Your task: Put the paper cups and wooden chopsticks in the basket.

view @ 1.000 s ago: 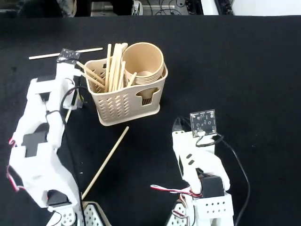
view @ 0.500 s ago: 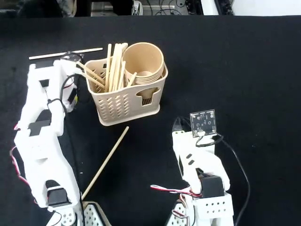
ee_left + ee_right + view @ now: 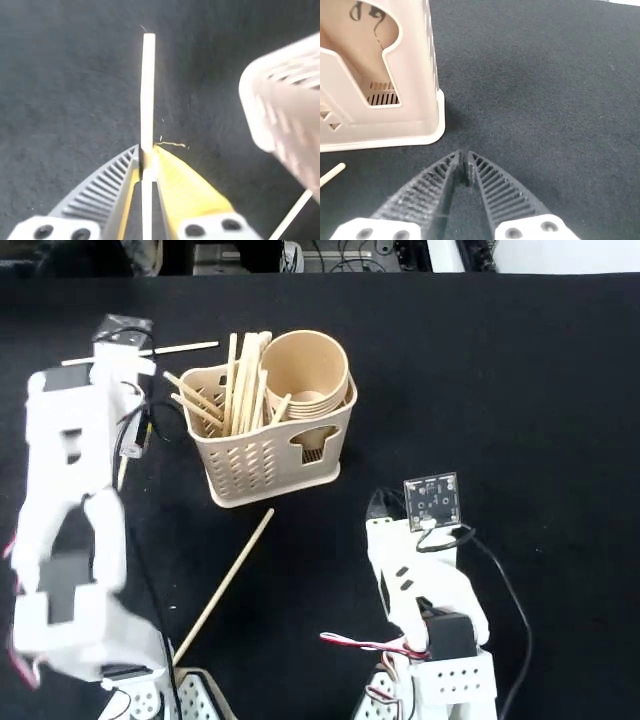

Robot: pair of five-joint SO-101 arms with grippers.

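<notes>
The beige basket [image 3: 270, 445] stands left of the table's middle, with stacked paper cups [image 3: 305, 375] and several wooden chopsticks [image 3: 240, 380] in it. My left gripper [image 3: 146, 152] is shut on one chopstick [image 3: 148, 85], held above the black cloth just left of the basket [image 3: 285, 110]. From above, that arm [image 3: 75, 490] stands tall at the left, and a bit of the held stick [image 3: 122, 472] shows beside it. A loose chopstick [image 3: 225, 585] lies slanted in front of the basket. Another chopstick [image 3: 185, 346] lies behind the arm. My right gripper [image 3: 462, 162] is shut and empty, low near the basket's front corner [image 3: 420, 135].
Black cloth covers the table [image 3: 500, 390], with wide free room to the right of the basket. The right arm's base [image 3: 440, 670] sits at the front edge. Cables and gear lie beyond the far edge.
The left arm has risen and swung back and to the left with the chopstick in its gripper. The right arm has kept still.
</notes>
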